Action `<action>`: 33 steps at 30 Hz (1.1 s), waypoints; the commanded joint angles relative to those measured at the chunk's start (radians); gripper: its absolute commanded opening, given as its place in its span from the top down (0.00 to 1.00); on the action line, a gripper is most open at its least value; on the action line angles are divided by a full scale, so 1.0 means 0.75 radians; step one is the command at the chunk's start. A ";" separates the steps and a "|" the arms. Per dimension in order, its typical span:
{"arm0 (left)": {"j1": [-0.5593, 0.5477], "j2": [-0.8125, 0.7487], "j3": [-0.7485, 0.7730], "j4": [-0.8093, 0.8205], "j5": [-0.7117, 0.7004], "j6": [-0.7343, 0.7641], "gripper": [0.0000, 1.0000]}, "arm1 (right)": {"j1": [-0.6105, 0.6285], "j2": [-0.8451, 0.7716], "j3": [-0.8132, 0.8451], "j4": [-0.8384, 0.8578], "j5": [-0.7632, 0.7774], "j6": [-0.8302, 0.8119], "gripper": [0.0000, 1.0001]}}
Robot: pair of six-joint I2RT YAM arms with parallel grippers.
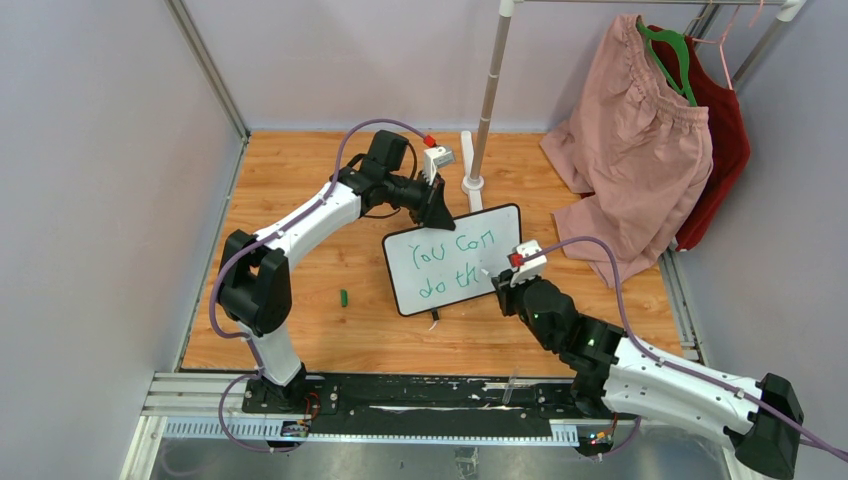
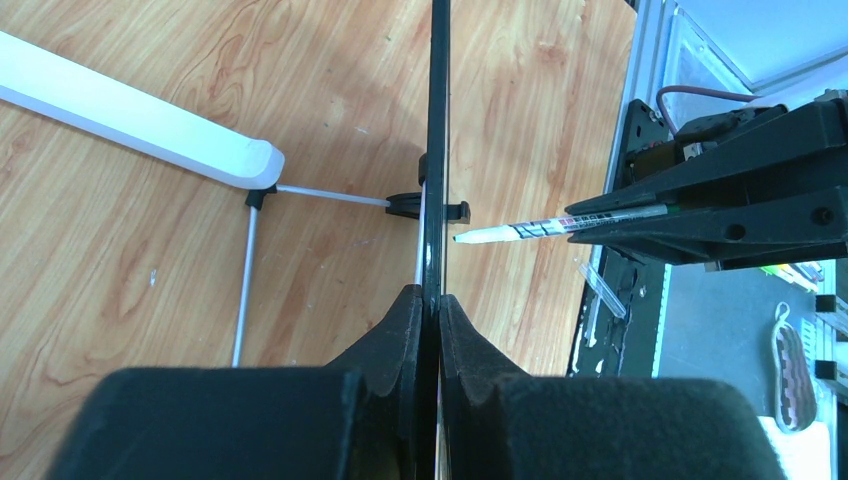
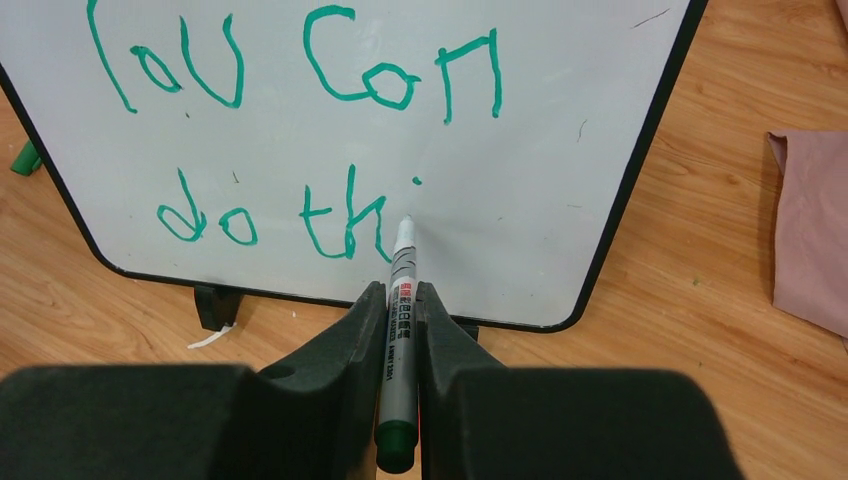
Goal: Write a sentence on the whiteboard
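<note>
The whiteboard point(image 1: 455, 258) stands upright on the wooden table, black-framed. My left gripper point(image 1: 436, 205) is shut on its top edge; the left wrist view shows the board edge-on point(image 2: 437, 150) between the pads. The sentence point(image 3: 300, 140) reads "You can" above "do th" and a dot in green. My right gripper point(image 1: 505, 278) is shut on a grey marker point(image 3: 397, 330) with a green end. The marker's white tip point(image 3: 405, 226) is at the board face just below the dot. The left wrist view shows the marker point(image 2: 560, 222) pointing at the board.
A green marker cap point(image 1: 344, 297) lies on the table left of the board. A white clothes-rack pole and foot point(image 1: 473, 183) stand behind the board. Pink shorts point(image 1: 630, 150) and a red garment point(image 1: 722, 140) hang at the back right. Walls enclose left and right.
</note>
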 commanded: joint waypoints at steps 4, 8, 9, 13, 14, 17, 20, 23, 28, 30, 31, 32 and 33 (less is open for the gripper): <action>-0.017 -0.029 -0.010 -0.001 -0.005 -0.018 1.00 | -0.017 -0.023 -0.004 0.081 0.084 -0.023 1.00; -0.017 -0.031 -0.009 0.001 -0.002 -0.020 1.00 | -0.017 -0.003 -0.005 0.093 0.091 -0.020 1.00; -0.017 -0.030 -0.009 0.001 -0.002 -0.021 1.00 | -0.018 0.001 -0.004 0.097 0.091 -0.017 1.00; -0.017 -0.033 -0.011 0.002 -0.002 -0.022 1.00 | -0.021 0.017 -0.007 0.121 0.093 -0.016 1.00; -0.016 -0.034 -0.011 0.003 -0.002 -0.022 1.00 | -0.022 0.019 -0.007 0.125 0.090 -0.016 1.00; -0.018 -0.035 -0.013 0.002 -0.003 -0.023 1.00 | -0.023 0.034 -0.002 0.133 0.089 -0.016 1.00; -0.019 -0.038 -0.013 0.003 -0.001 -0.023 1.00 | -0.025 0.045 -0.003 0.131 0.089 -0.015 1.00; -0.019 -0.040 -0.013 0.003 -0.003 -0.025 1.00 | -0.028 0.049 -0.011 0.117 0.091 -0.002 1.00; -0.019 -0.042 -0.010 0.004 0.000 -0.026 1.00 | -0.033 0.056 -0.022 0.083 0.088 0.023 1.00; -0.019 -0.041 -0.010 0.004 -0.002 -0.026 1.00 | -0.033 0.057 -0.023 0.066 0.079 0.032 1.00; -0.019 -0.042 -0.010 0.003 -0.002 -0.025 1.00 | -0.033 0.059 -0.024 0.057 0.073 0.039 1.00; -0.019 -0.042 -0.009 0.002 -0.002 -0.025 1.00 | -0.033 0.057 -0.026 0.047 0.068 0.045 1.00; -0.019 -0.043 -0.009 0.002 -0.003 -0.025 1.00 | -0.033 0.056 -0.030 0.036 0.064 0.054 1.00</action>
